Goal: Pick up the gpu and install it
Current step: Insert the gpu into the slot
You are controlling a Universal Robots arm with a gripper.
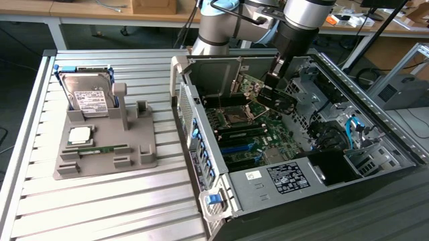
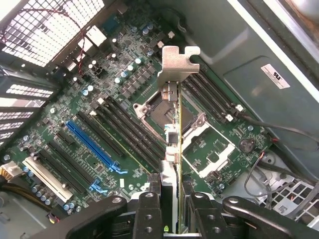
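The gpu (image 2: 175, 130) is held edge-on inside the open computer case (image 1: 282, 198), raised clear of the motherboard (image 2: 107, 107) and not seated in any slot. In the wrist view it is seen as a thin strip running away from the gripper (image 2: 172, 201), with its silver metal bracket (image 2: 178, 63) at the far end, over the region of the empty processor socket (image 2: 160, 110). The gripper is closed part-way, and its two fingers (image 2: 149, 211) are pressed against the card's flat faces near the middle of its length, so that the card is clamped between them. The long blue slot (image 2: 93, 145) lies off to one side, apart from the card. The card is judged to be light and stiff, yet fragile: a thin board that could be cracked by bending and whose small parts could be knocked off by a hard squeeze. A hold across the flat faces near the middle, as here, is judged sound, provided the contact edge is left free. Though it is gripped near its middle, some pivoting or slipping between the fingers is to be feared if it is pushed off line. Outside the case, the hard drive (image 1: 90, 98) stands on a grey fixture (image 1: 137, 158), well apart from the work.
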